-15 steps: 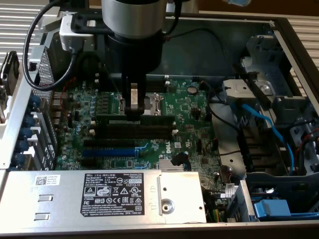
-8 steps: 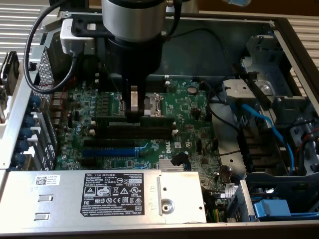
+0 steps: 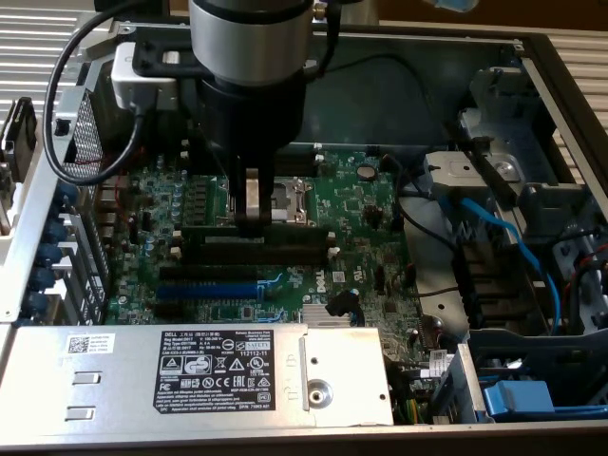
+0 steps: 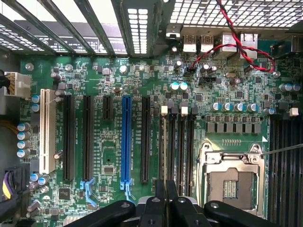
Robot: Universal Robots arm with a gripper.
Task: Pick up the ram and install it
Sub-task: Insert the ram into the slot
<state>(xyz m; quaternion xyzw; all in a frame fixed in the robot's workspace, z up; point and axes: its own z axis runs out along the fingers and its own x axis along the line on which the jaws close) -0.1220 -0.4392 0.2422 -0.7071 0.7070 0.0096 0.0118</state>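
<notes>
My gripper (image 3: 252,224) hangs straight down over the green motherboard (image 3: 361,218), at the black memory slots (image 3: 313,255) beside the CPU socket (image 3: 290,199). In the wrist view the gripper (image 4: 165,187) has its two dark fingers close together, shut on the ram (image 4: 164,151). The ram shows edge-on as a thin dark strip running along the outermost memory slot. In the exterior view the ram (image 3: 204,230) is a long dark bar at slot level under the fingers. How deep it sits in the slot I cannot tell.
A blue expansion slot (image 3: 204,288) lies a few slots over, with black slots (image 4: 87,137) around it. The grey power supply (image 3: 190,366) borders the board. A blue cable (image 3: 503,228) and drive bays fill the exterior view's right. Red-black wires (image 4: 236,47) cross near the rear ports.
</notes>
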